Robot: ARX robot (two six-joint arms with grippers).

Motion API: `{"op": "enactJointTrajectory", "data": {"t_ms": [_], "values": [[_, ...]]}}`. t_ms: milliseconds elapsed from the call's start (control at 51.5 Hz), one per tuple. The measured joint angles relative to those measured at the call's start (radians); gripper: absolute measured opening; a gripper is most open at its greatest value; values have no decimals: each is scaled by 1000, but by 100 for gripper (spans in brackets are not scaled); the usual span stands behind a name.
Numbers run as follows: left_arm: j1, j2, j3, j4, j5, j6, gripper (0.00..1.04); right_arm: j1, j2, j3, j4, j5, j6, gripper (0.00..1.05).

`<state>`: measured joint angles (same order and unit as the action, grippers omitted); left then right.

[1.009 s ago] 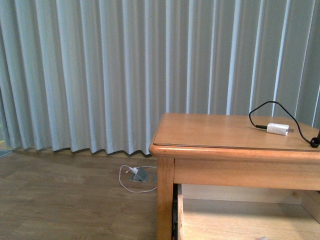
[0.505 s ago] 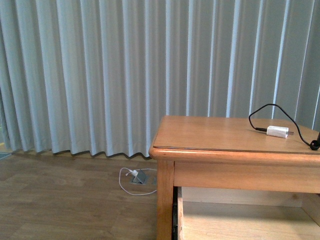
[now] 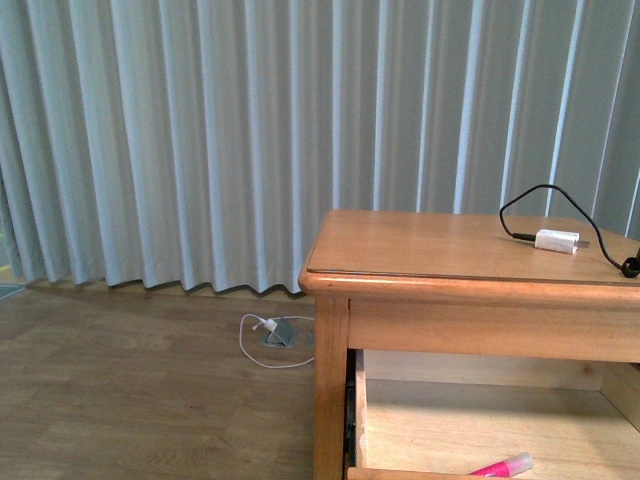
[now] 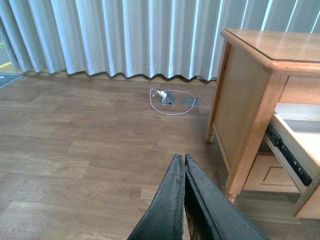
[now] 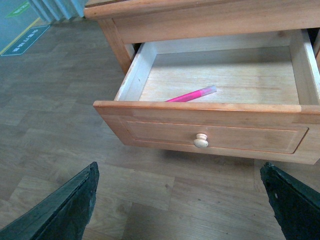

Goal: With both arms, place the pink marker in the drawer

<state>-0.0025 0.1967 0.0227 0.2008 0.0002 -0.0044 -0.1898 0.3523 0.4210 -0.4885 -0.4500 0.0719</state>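
The pink marker (image 5: pixel 191 94) lies inside the pulled-out wooden drawer (image 5: pixel 210 134), near its front wall; it also shows at the bottom of the front view (image 3: pixel 503 466). The drawer (image 3: pixel 480 420) has a round pale knob (image 5: pixel 201 141) on its recessed front. My right gripper (image 5: pixel 182 202) is open and empty, its jaws spread wide over the floor in front of the drawer. My left gripper (image 4: pixel 182 165) is shut and empty, low over the wooden floor to the left of the nightstand (image 4: pixel 260 75). Neither arm shows in the front view.
A white charger block (image 3: pixel 556 241) with a black cable (image 3: pixel 525 205) lies on the nightstand top (image 3: pixel 420 250). A white cable and a floor socket (image 3: pixel 277 333) lie by the grey curtain (image 3: pixel 200 140). The drawer's black slide rail (image 4: pixel 287 152) sticks out at the nightstand's side.
The front view has tilted slightly, so the scene sits higher. The pink marker now shows in the drawer at the bottom edge; it was barely visible before.
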Motion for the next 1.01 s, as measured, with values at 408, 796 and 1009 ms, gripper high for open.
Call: {"op": "enactJointTrajectory", "data": {"t_ms": [408,796,1009], "values": [[0,-192,0,-200,0,0,40,71,-64,-90,270,251,-9,96],[0,-192,0,-200,0,0,99,101,649,-14,388,174,-24,96],[0,-192,0,-200,0,0,99,131,991,69,537,206,-15,96]]}}
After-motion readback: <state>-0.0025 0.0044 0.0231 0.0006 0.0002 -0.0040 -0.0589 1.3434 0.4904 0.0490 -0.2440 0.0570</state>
